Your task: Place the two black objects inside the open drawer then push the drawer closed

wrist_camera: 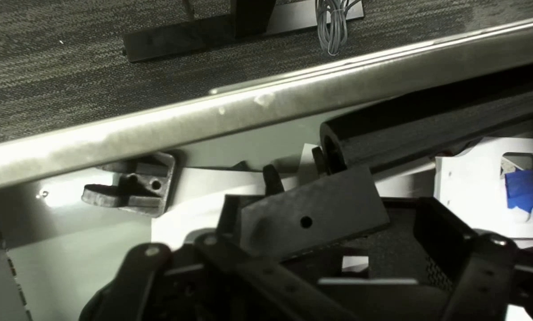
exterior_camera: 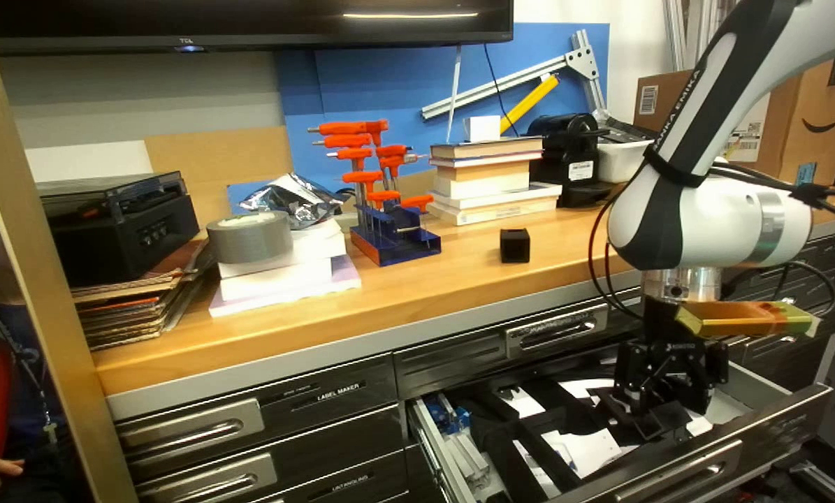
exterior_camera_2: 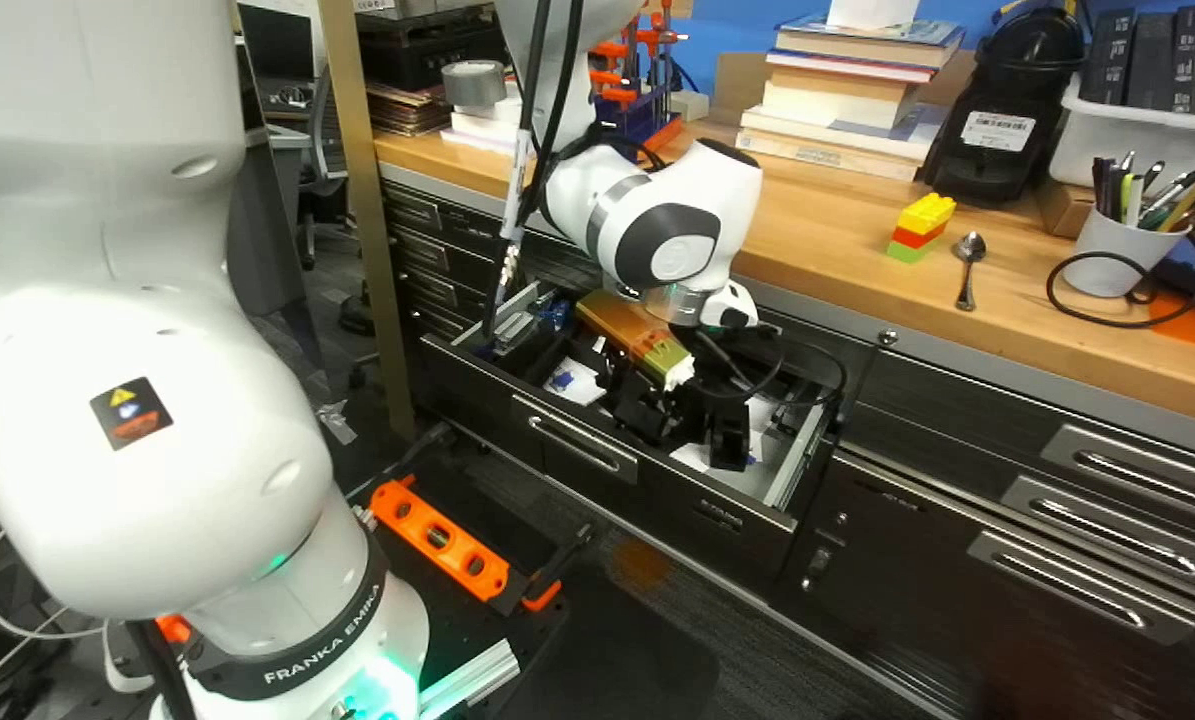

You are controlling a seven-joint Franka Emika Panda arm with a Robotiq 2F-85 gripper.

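A small matte-black block (exterior_camera: 515,246) stands on the wooden bench top in an exterior view; the arm hides it in the other. The wide drawer (exterior_camera: 773,429) is pulled open, and it also shows in an exterior view (exterior_camera_2: 677,500) and the wrist view (wrist_camera: 248,109). My gripper (exterior_camera: 665,405) points down into the drawer, also seen in an exterior view (exterior_camera_2: 647,405). In the wrist view a dark block with a round hole (wrist_camera: 315,214) lies between the spread fingers, close to the left one. A gap separates it from the right finger. Whether it touches the left finger is unclear.
Inside the drawer are a black bracket (wrist_camera: 132,183), a black tube (wrist_camera: 427,122) and white pieces (wrist_camera: 453,191). The bench holds an orange hex key stand (exterior_camera: 396,237), a book stack (exterior_camera: 487,178), grey tape (exterior_camera: 249,237), toy bricks (exterior_camera_2: 920,228) and a spoon (exterior_camera_2: 969,265).
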